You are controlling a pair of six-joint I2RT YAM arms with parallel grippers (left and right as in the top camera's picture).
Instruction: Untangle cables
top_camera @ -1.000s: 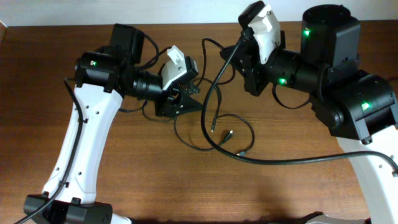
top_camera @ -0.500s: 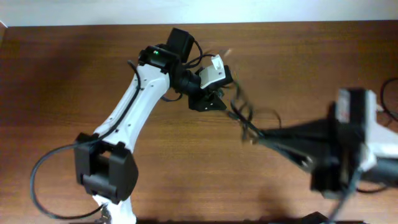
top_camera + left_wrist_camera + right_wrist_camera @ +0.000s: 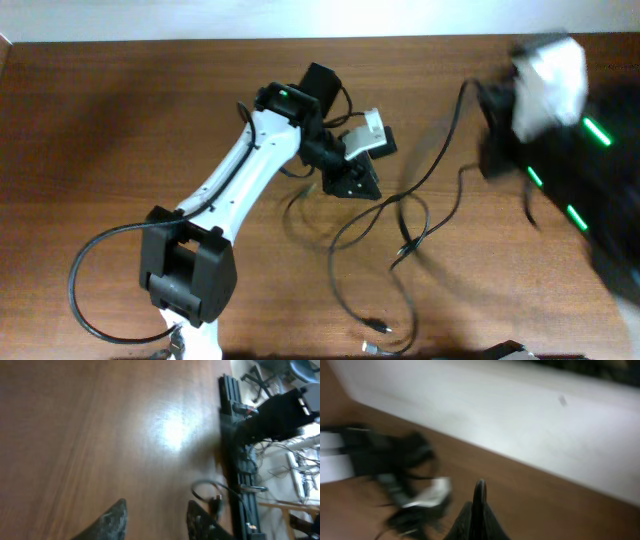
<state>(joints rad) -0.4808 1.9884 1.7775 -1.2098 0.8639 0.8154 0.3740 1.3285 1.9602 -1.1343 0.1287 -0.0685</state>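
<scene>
Several thin black cables lie in loose, overlapping loops on the wooden table, with metal-tipped plug ends near the front edge. My left gripper sits over the left side of the loops. In the left wrist view its fingers are open with nothing between them, and a plug end lies just beyond. My right gripper is blurred at the upper right. In the right wrist view its fingers are shut on a black cable strand, and one cable rises toward it.
The left arm reaches diagonally from its base at the front left, with a thick black base cable looping beside it. A black rail runs along the table edge. A white wall stands behind the table.
The right arm has swung from the lower right to the upper right, pulling a cable with it. The cable loops have spread out toward the front. The left gripper has shifted slightly right and down.
</scene>
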